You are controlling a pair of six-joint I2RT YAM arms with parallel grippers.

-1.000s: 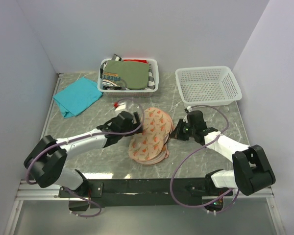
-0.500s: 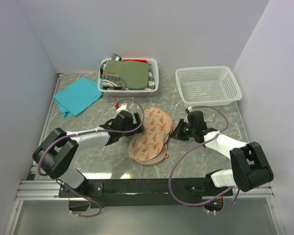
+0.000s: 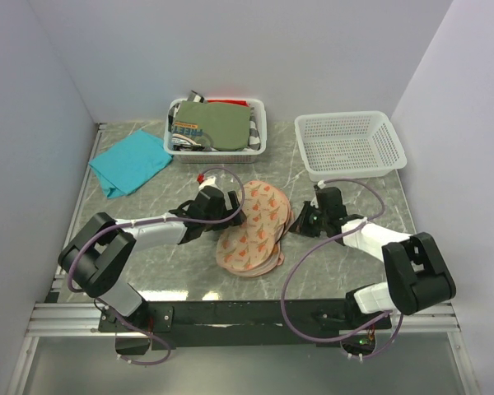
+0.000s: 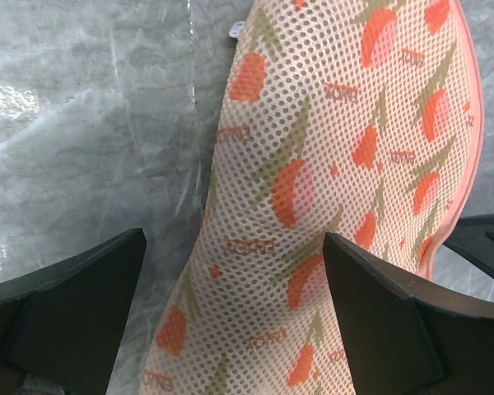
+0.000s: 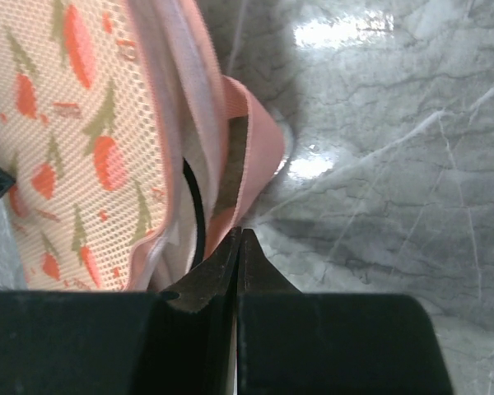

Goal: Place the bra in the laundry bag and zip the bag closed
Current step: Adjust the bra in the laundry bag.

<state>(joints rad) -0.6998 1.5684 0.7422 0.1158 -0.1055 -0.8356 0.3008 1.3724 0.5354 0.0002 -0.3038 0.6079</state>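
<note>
The laundry bag (image 3: 253, 226) lies flat on the table (image 3: 148, 263), in the middle, between the two arms. It is pinkish with little orange and green prints, and it is made of net with tiny holes. It has two round parts; one points to the far side and one to the near side. Along its right side the pink edge gapes open a little.

The bra is almost all hidden. In the right wrist view only a thin dark strap (image 5: 199, 206) shows in that gap, so the bra seems to be inside the bag.

The left end effector (image 4: 230, 313) is down over the bag's left side. Its two dark fingers (image 4: 66, 304) are spread wide apart, and the bag's netted top fills the space between them. It is not gripping anything.

The right end effector (image 5: 240, 239) is at the bag's right side. Its fingers are squeezed tight together, and their tips seem to nip the bag's pink edge.

Farther back on the table, a white basket (image 3: 259, 132) holds an olive-green folded garment (image 3: 218, 123). A teal cloth (image 3: 130, 162) lies to its left. A white mesh basket (image 3: 350, 144) stands at the far right, well apart from the bag.
</note>
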